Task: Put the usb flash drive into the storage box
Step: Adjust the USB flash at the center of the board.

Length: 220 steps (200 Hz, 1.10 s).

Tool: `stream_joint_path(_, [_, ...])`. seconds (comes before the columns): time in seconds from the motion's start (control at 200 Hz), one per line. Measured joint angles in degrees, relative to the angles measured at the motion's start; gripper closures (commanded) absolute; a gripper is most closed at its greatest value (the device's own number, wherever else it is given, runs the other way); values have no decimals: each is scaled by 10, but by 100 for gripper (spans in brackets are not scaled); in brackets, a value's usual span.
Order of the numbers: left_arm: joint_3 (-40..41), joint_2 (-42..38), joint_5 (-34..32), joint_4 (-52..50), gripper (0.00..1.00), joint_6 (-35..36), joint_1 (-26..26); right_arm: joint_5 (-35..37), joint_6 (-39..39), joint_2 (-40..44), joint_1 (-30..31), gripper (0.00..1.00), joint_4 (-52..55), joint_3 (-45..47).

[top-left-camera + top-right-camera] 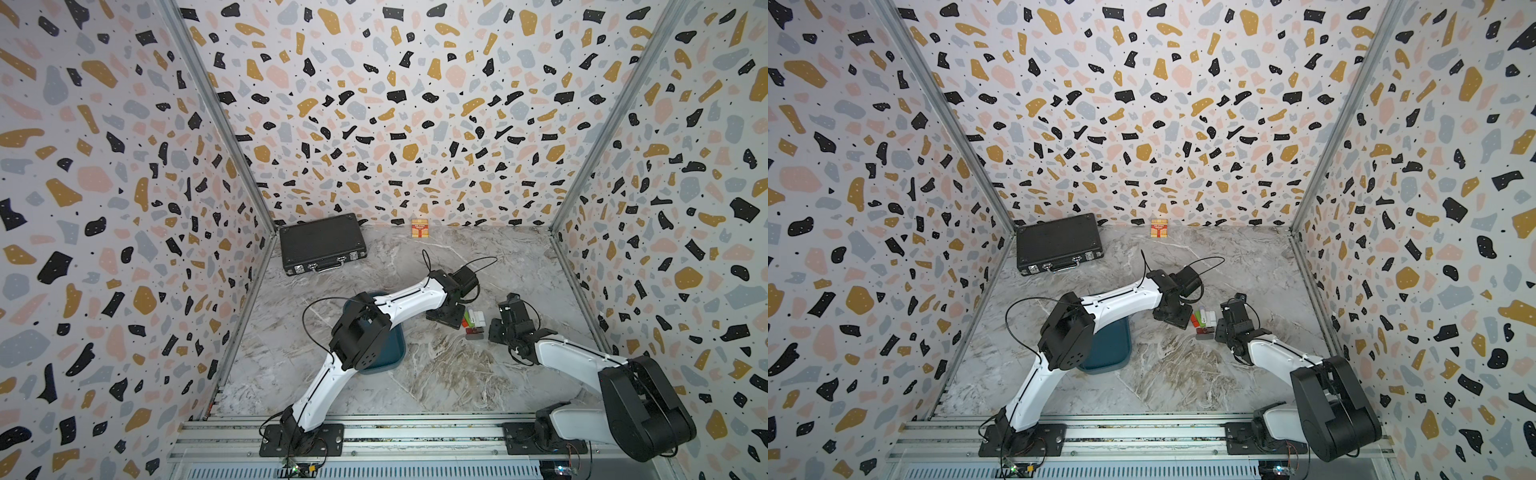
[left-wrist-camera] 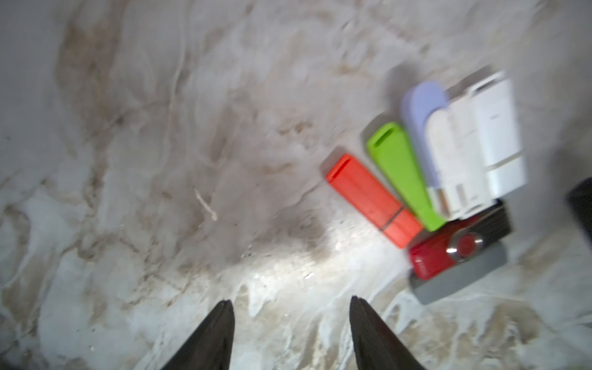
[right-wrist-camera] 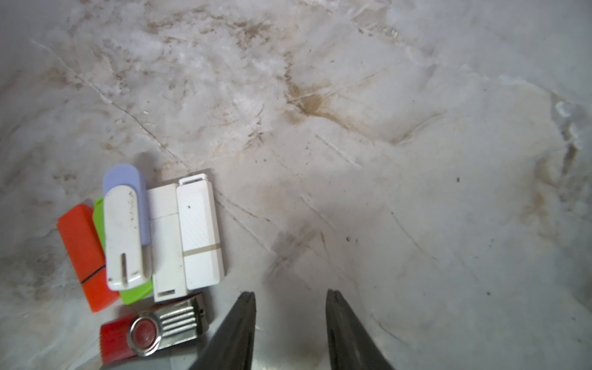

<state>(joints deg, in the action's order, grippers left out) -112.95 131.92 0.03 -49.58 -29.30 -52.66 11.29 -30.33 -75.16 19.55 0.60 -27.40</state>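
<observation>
Pick step is being worked; nothing is being carried yet. Left gripper (image 2: pixel 290 301) is being held just beside the flash drive pile (image 2: pixel 426 179), jaws parted with only bare marble tabletop (image 2: pixel 192 160) between them, and the orange drive (image 2: pixel 373 200) is lying nearest. Right gripper (image 3: pixel 290 293) is being held at the pile's other side, jaws likewise parted and empty (red swivel drive (image 3: pixel 150 333) is just beside one finger). The drives are lying packed side by side and touching, the red one across their ends. Storage box (image 1: pixel 397 347) is sitting under the left arm's elbow, mostly hidden, so its contents cannot be told. Next move, as judged: an outer drive is to be singled out, jaws aligned across its narrow sides and closed without neighbours being dragged, then it is to be lifted and carried over the box rim.
</observation>
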Motion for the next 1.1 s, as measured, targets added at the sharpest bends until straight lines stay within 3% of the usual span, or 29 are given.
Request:
stream_joint_path(0.425, [-124, 94, -2, 0, 36, -33, 0, 3, 2, -2, 3, 58, 2, 0])
stream_joint_path(1.101, [-134, 111, -38, -43, 42, -12, -8, 5, 8, -4, 7, 58, 2, 0])
